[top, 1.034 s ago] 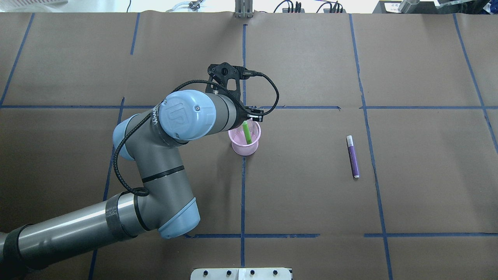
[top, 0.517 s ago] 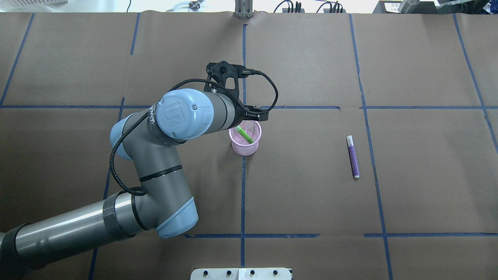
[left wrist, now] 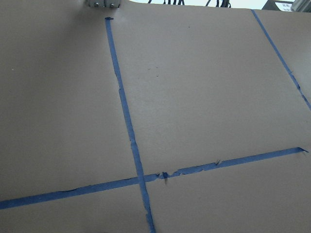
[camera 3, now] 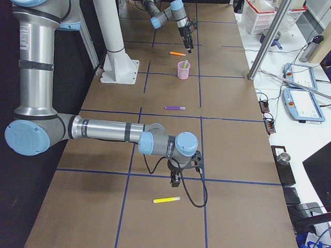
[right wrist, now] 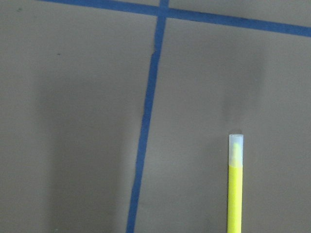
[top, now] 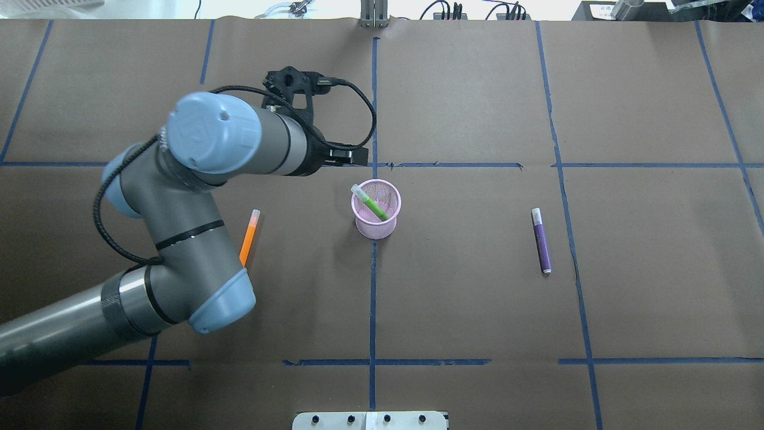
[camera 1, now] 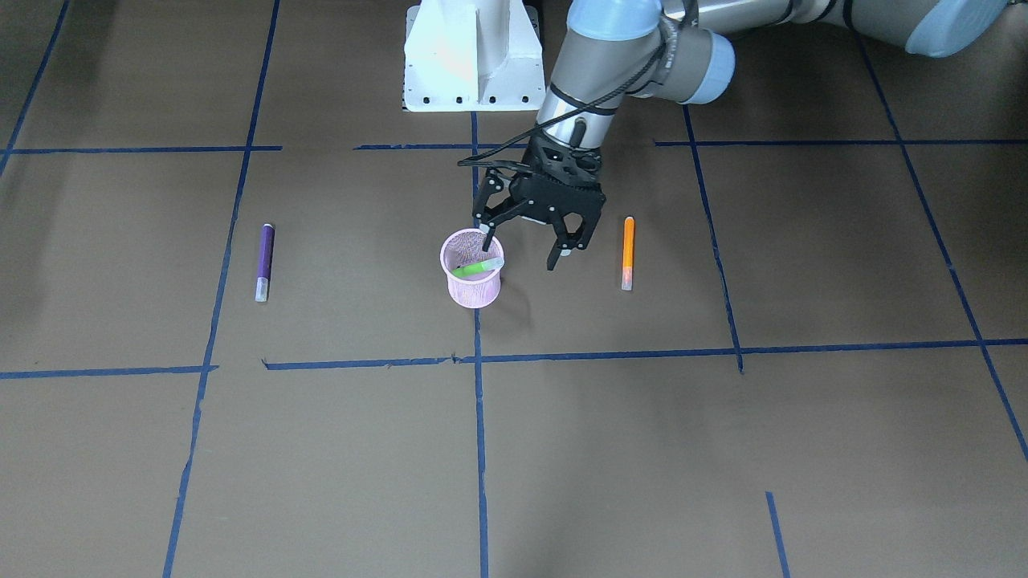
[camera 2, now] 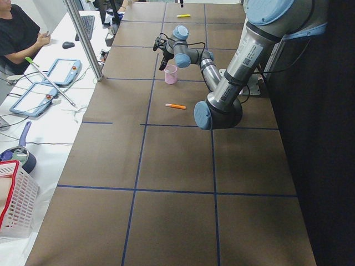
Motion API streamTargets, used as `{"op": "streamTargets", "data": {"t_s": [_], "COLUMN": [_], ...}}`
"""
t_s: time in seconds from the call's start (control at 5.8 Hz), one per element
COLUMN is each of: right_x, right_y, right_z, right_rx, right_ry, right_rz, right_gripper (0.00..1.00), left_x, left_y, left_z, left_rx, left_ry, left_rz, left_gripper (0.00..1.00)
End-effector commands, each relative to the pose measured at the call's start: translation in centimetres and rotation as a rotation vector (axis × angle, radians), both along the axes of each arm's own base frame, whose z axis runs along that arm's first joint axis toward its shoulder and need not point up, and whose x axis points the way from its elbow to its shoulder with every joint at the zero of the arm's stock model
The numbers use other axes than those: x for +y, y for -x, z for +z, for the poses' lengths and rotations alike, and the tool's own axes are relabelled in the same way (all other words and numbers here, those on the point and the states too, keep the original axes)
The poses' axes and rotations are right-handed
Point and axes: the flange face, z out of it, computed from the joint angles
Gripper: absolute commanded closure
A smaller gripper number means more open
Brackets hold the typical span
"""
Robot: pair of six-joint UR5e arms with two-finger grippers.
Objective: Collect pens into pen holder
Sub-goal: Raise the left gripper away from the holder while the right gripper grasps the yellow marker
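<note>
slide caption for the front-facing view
Open left tool by pen holder, green pen inside; orange pen and purple pen lie outside

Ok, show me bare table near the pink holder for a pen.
Bare: between the pen holder and the purple pen, and the right-hand squares nearer the robot. Crowded: the holder's left, with the left gripper by its rim and the orange pen beyond.

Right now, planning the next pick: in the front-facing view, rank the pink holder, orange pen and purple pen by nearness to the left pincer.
1. Pink holder, right beside the left pincer.
2. Orange pen, on the pincer's other side.
3. Purple pen, far off past the holder.
</note>
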Motion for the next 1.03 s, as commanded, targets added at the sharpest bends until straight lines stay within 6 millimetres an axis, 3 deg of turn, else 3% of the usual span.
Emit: {"op": "streamTargets", "data": {"t_s": [0.0,0.17,0.34,0.52,0.69,0.86], "right_x": [-0.8,0.0,0.4,0.0,-1.9,-2.2], "right_y": [0.2,0.1,0.2,0.5,1.5,3.1], "right_z": [6.0,8.1,8.9,9.5,9.0,8.9], "right_rx": [-0.004,0.001,0.006,0.010,0.013,0.030], "right_ry": [0.024,0.075,0.097,0.116,0.124,0.136], "right_rz": [0.063,0.070,0.067,0.068,0.068,0.055], "right_gripper": [0.02,0.07,0.10,0.10,0.18,0.26], "left_x": [-0.5,-0.5,-0.4,-0.3,-0.2,-0.2], "left_y": [1.4,1.3,1.3,1.5,1.6,1.6], "left_z": [0.7,1.0,1.0,0.7,0.6,0.6], "left_rx": [-0.011,-0.020,-0.002,0.006,0.010,0.011], "left_ry": [0.043,0.065,0.103,0.103,0.108,0.107], "left_rz": [0.025,0.028,0.011,0.008,0.006,0.006], "left_gripper": [0.07,0.07,0.07,0.07,0.07,0.07]}}
